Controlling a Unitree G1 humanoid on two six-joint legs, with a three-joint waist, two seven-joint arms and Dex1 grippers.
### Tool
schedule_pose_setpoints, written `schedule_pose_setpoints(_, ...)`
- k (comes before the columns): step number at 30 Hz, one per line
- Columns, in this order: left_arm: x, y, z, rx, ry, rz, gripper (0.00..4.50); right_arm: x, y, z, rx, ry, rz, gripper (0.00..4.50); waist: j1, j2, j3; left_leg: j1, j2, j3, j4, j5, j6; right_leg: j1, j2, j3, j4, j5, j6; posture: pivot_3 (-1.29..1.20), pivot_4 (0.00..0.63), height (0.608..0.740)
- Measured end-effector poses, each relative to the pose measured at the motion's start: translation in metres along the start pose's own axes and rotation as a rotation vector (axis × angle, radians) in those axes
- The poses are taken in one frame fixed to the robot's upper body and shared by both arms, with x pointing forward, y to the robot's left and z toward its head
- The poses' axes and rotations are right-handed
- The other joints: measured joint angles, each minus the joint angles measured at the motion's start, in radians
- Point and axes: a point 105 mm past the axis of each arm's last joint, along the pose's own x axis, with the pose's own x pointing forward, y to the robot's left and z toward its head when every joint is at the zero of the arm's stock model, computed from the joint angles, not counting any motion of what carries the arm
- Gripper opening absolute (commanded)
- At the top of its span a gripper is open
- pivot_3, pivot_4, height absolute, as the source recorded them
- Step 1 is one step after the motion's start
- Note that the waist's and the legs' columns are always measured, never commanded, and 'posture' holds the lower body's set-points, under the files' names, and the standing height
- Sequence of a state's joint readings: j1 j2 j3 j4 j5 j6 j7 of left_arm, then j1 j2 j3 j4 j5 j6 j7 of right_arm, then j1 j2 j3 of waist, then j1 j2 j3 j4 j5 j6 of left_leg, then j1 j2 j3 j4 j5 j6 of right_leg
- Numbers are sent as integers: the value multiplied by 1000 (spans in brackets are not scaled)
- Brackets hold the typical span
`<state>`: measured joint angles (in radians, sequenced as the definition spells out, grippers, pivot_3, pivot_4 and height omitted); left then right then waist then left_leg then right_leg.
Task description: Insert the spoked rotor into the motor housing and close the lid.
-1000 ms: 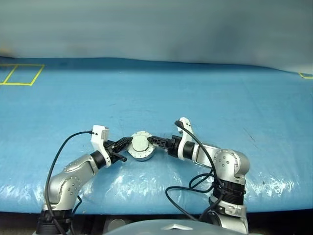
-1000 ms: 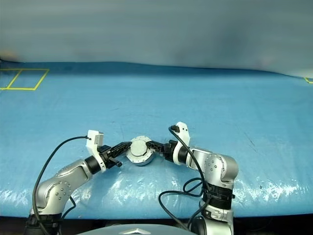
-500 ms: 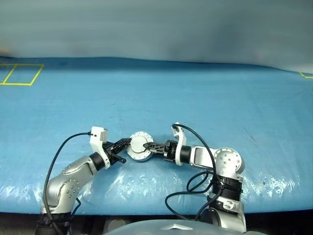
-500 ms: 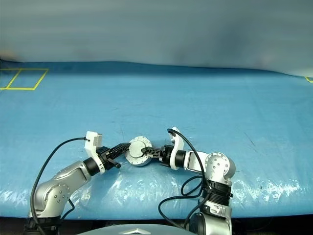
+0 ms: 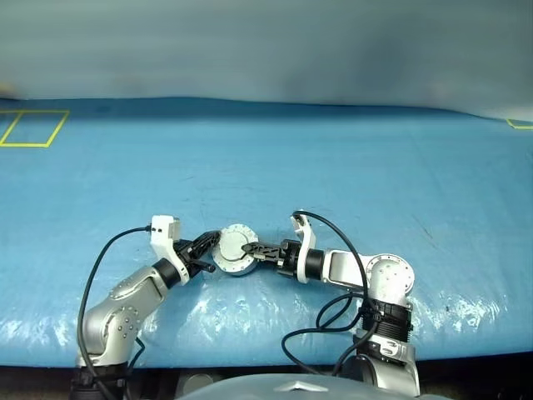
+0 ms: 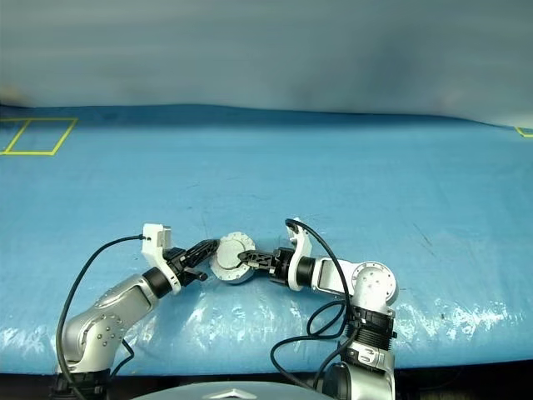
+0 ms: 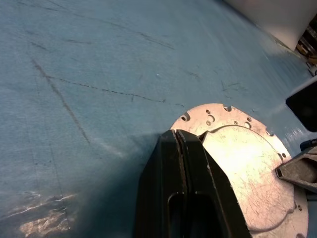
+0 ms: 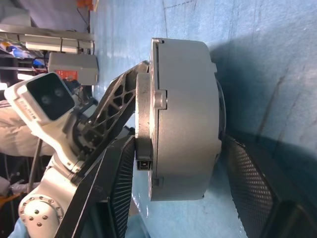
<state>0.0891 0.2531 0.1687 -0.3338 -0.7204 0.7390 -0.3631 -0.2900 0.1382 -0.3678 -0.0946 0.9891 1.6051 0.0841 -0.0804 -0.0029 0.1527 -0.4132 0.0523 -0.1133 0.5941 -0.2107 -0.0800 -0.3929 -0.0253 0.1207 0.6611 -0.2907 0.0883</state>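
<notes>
We read this as the closing step: the flat round silver-grey lid point(image 7: 247, 163) already sits on top of the short round silver metal motor housing point(image 8: 185, 119), which stands on the blue plastic-covered table point(image 5: 350, 158) near its front edge, between the two arms. We see no spoked rotor loose on the table, so we judge it is probably already inside, though the closed unit hides it.

The left gripper point(image 5: 206, 251) has its black fingers point(image 7: 181, 168) pressed together with no gap, holding nothing; the tips rest on the lid's edge. The right gripper point(image 5: 251, 249) has its jaws part open and straddling the stack from the side, one finger point(image 8: 114, 193) over the lid face, the other at the base; contact looks likely, but we cannot confirm a firm squeeze.

The unit's axis points straight up, lid face up. It is round, so it has no long axis across the table; it is wider than tall.

Next move as we judge it: open the left gripper and move it to grip the unit, while the right one keeps hold.
</notes>
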Motion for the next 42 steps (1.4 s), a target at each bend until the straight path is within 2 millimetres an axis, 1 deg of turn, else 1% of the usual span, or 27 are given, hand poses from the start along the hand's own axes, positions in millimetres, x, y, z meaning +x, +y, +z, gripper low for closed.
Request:
schedule_pose_setpoints(1,-3,5,6,-41,-45,26,954,-1,0,0,14,-9,8,2403,0,0,1,-3,0,-1,0,0,0,-2,0,0,1,2,-2,0,150,740)
schedule_pose_setpoints(3,-9,10,16,-76,-98,57,1651,-4,0,2,27,-22,16,2403,1,0,2,-3,0,-1,0,0,0,-2,0,-1,0,2,-2,0,150,740)
schedule_pose_setpoints(6,-21,13,35,-133,-207,92,2629,-7,1,5,49,-57,25,2401,2,-1,4,-5,0,-1,0,0,0,-3,0,-1,-1,2,-2,0,150,740)
schedule_pose_setpoints(8,-28,14,40,-188,-258,105,3280,-8,2,9,58,-83,32,2400,0,-2,6,-5,0,-1,0,0,0,-3,0,-1,-1,2,-2,0,150,740)
schedule_pose_setpoints(11,-37,10,39,-300,-312,99,4325,-8,9,15,85,-125,75,2399,-1,-2,8,-5,0,-1,1,0,0,-3,0,-1,-1,2,-2,0,150,740)
schedule_pose_setpoints(12,-39,9,38,-329,-320,95,4500,-8,12,18,91,-136,90,2399,-1,-2,8,-5,0,-1,1,0,0,-3,0,-1,-1,2,-2,0,150,740)
schedule_pose_setpoints(15,-45,0,32,-470,-365,54,4500,-7,26,27,108,-186,147,2398,-3,-2,9,-6,0,-1,2,0,0,-3,0,-1,-1,2,-2,0,150,740)
schedule_pose_setpoints(19,-45,-11,24,-649,-420,2,4500,-1,48,36,128,-215,222,2398,-4,-2,9,-6,0,-1,3,0,0,-3,0,-1,0,2,-2,0,150,740)
schedule_pose_setpoints(21,-43,-18,23,-721,-445,-38,4500,3,58,37,139,-213,260,2398,-4,-2,9,-6,0,-2,3,0,0,-3,0,-1,0,2,-2,0,150,740)
schedule_pose_setpoints(24,-41,-26,25,-788,-462,-97,4500,8,66,36,157,-202,287,2397,-4,-2,9,-6,0,-2,3,0,0,-3,0,-1,0,2,-2,0,150,740)
schedule_pose_setpoints(29,-36,-38,23,-867,-464,-159,4500,13,73,30,188,-181,318,2397,-3,-2,9,-7,0,-2,3,0,0,-3,1,-1,0,2,-2,0,150,740)
schedule_pose_setpoints(34,-31,-47,23,-911,-470,-202,4500,21,67,10,241,-127,304,2385,-4,-2,9,-6,0,-2,4,0,0,-3,1,-1,1,2,-2,0,150,740)
schedule_pose_setpoints(40,-29,-54,25,-966,-486,-249,4500,25,77,3,229,-100,328,2385,-1,-2,9,-7,0,-3,8,0,0,-2,1,-1,2,2,-2,0,150,740)
schedule_pose_setpoints(42,-27,-56,24,-976,-477,-253,4122,25,77,2,225,-95,324,2385,0,-2,9,-8,0,-3,10,0,1,-2,1,-1,2,2,-2,0,150,740)
